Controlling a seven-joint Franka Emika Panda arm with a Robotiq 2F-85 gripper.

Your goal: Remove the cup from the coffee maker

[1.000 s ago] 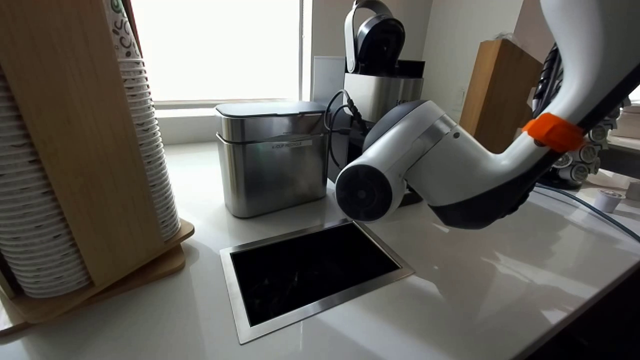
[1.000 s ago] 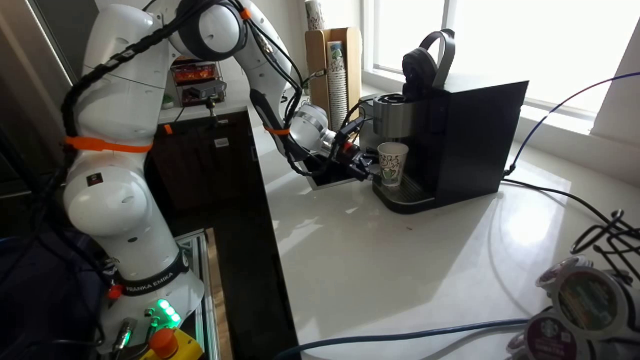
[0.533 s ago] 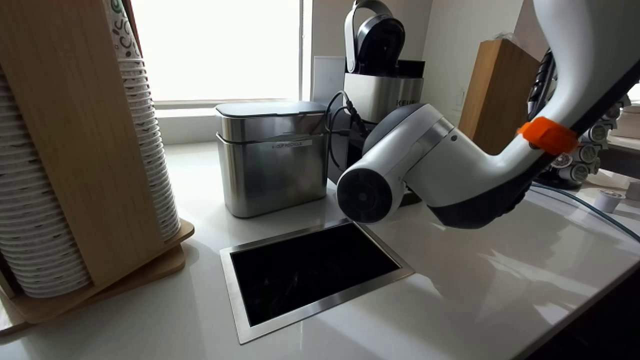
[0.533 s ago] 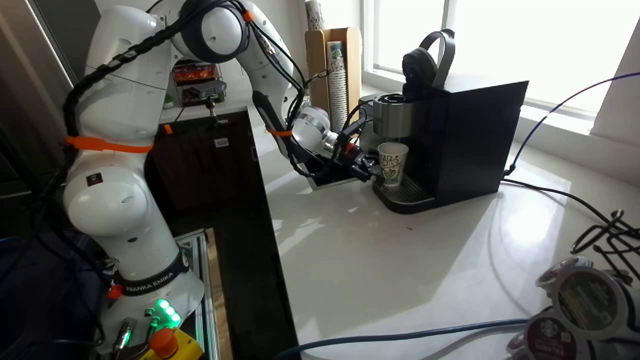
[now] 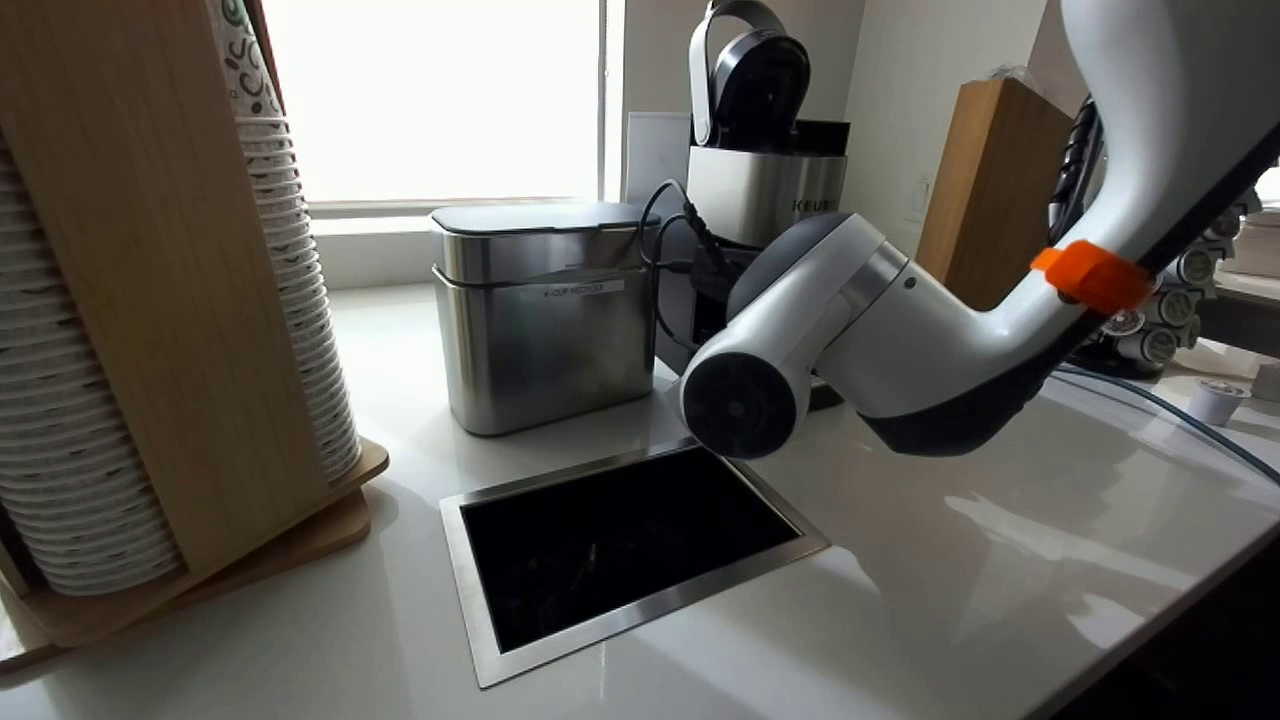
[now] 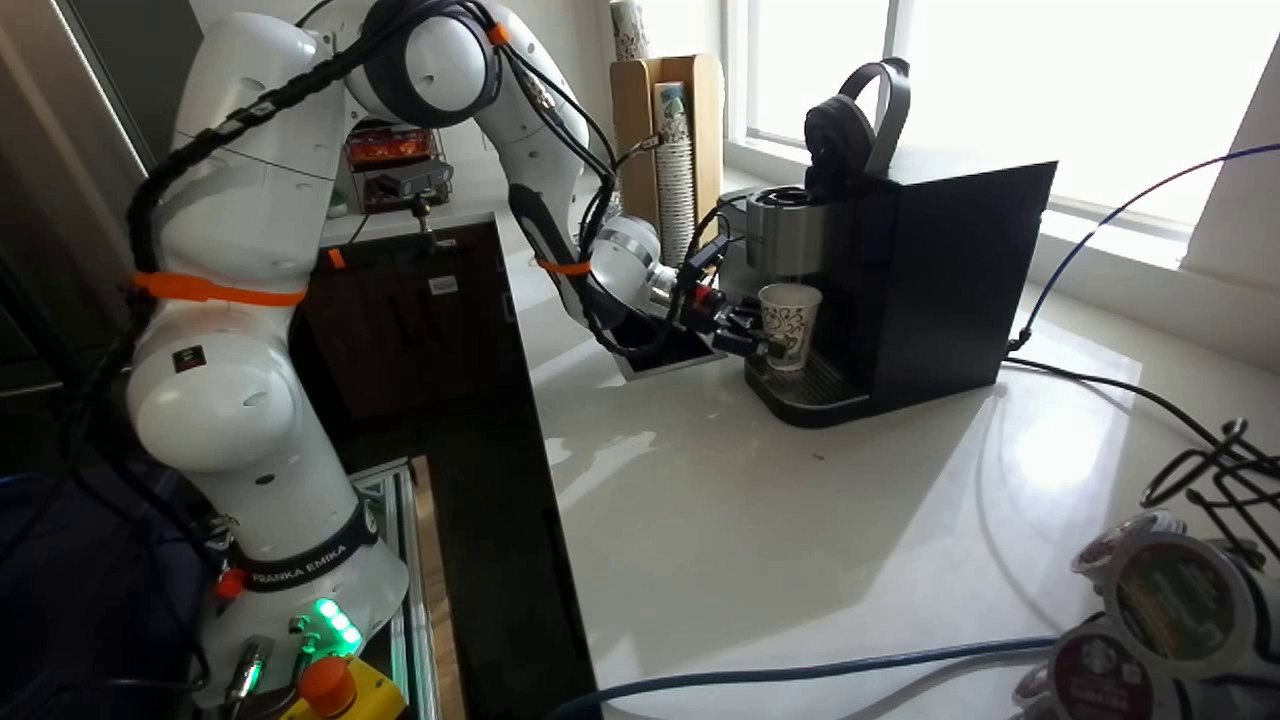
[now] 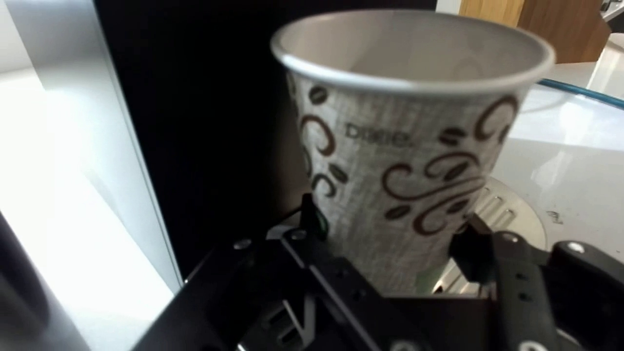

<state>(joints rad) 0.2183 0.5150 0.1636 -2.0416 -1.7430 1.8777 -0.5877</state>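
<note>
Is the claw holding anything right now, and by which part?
The claw straddles the lower half of the cup; no clear gap shows, but whether it is clamped there cannot be told.

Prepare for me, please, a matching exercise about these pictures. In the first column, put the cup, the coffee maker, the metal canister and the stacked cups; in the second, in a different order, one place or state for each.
1. the cup
2. the coffee maker
3. the metal canister
4. the stacked cups

A. in a wooden holder
B. top flipped up
C. between the two sides of the gripper
D. top closed

Right pairs: 1-C; 2-B; 3-D; 4-A
</note>
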